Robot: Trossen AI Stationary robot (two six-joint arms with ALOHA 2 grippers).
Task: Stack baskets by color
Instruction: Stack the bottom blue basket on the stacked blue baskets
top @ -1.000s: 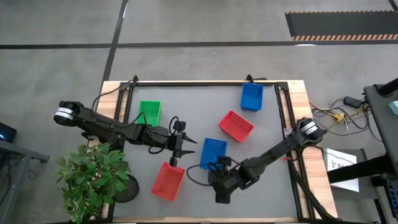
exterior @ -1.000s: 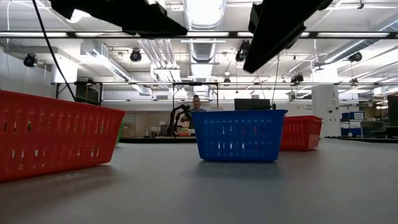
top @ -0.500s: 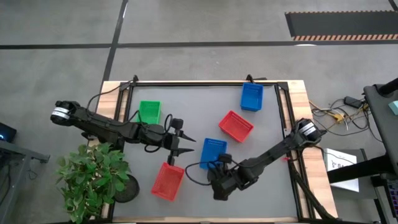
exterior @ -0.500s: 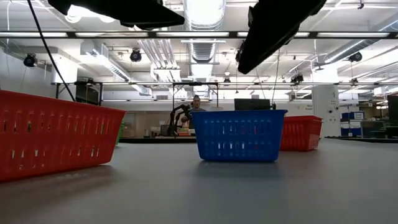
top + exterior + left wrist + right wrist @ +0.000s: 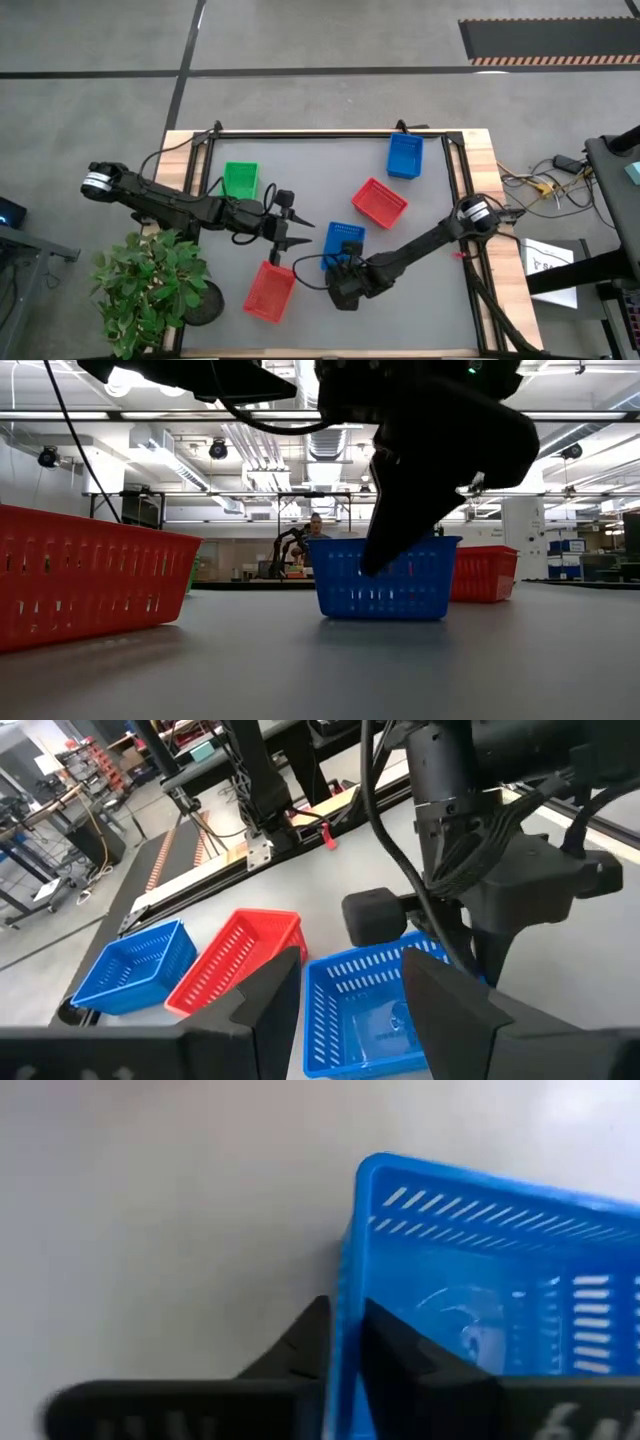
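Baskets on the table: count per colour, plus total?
Red baskets: 2
Blue baskets: 2
Green basket: 1
Total: 5

High view is looking straight down from well above, taking in the whole table (image 5: 330,160) plus floor around it. Low view is sitting at tabletop height, facing level across into the room behind. Left wrist view is looking forward and down from mid-height, sharing the nearest blue basket (image 5: 375,1010) with the low view (image 5: 385,577) and high view (image 5: 343,243). Right wrist view is hanging very close over that same basket's wall (image 5: 345,1280).
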